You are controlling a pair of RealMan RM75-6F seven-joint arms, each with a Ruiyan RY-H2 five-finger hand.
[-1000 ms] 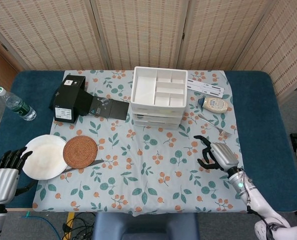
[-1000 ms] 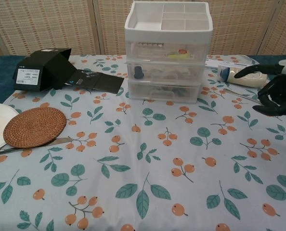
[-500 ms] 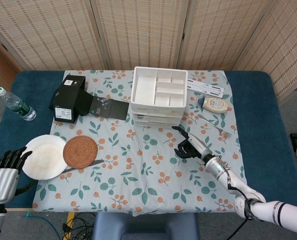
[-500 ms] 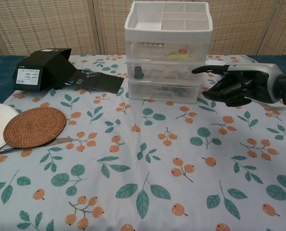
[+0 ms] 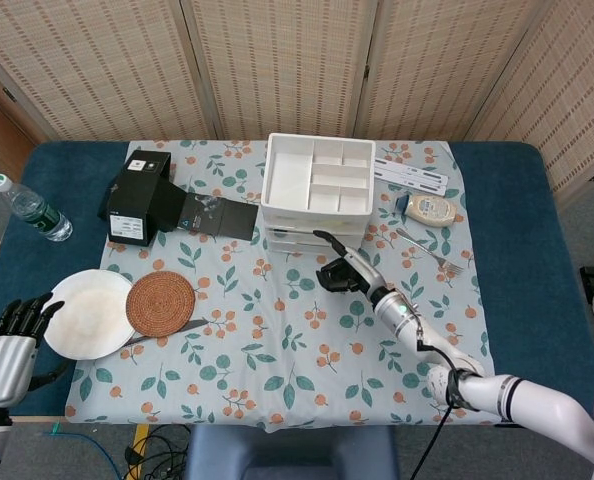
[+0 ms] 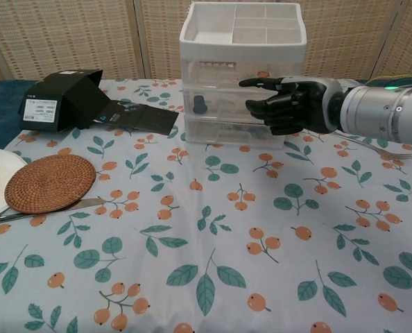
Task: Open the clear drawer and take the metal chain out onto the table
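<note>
Reaching toward the closed drawers

Resting off the table's near-left edge beside the plate [image 5: 85, 312]: left hand [image 5: 5, 348], fingers apart, empty. Standing mid-table: drawer unit [image 6: 242, 76], all drawers shut; chain's drawer impossible to tell. Hovering just before the drawer fronts: right hand [image 6: 289, 104], index finger extended, other fingers curled, holding nothing.
</note>
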